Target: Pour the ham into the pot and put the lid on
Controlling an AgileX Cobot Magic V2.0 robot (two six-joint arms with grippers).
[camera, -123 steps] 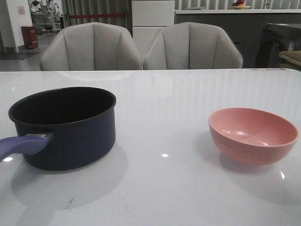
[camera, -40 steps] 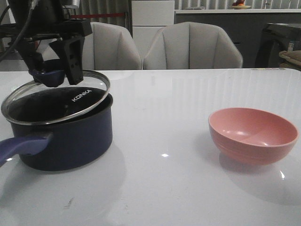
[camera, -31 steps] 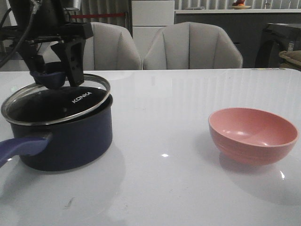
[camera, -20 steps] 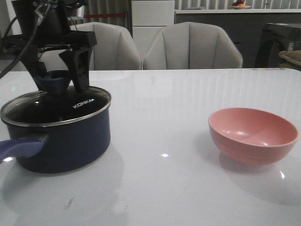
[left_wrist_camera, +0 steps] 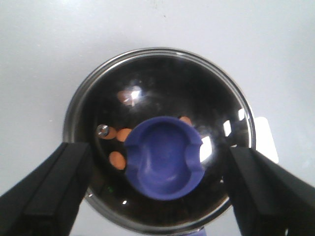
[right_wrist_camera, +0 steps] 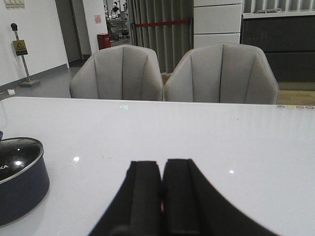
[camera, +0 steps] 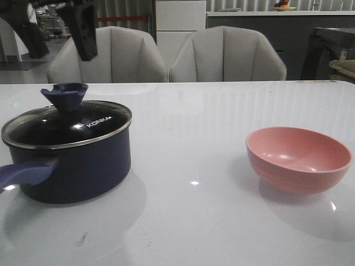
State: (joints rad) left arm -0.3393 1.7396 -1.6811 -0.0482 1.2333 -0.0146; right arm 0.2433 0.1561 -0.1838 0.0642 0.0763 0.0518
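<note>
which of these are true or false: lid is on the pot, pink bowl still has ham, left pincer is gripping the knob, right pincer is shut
1. The round dark glass lid sits on the navy-blue saucepan. True.
2. The salmon-pink bowl holds ham. False: it looks empty; the orange-pink ham slices lie under the lid.
3. The left pincer grips the blue funnel-shaped knob. False: open, clear above it.
4. The right pincer is shut. True.

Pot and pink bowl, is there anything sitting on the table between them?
No. In the front view, only bare white table separates the pot from the pink bowl.
</note>
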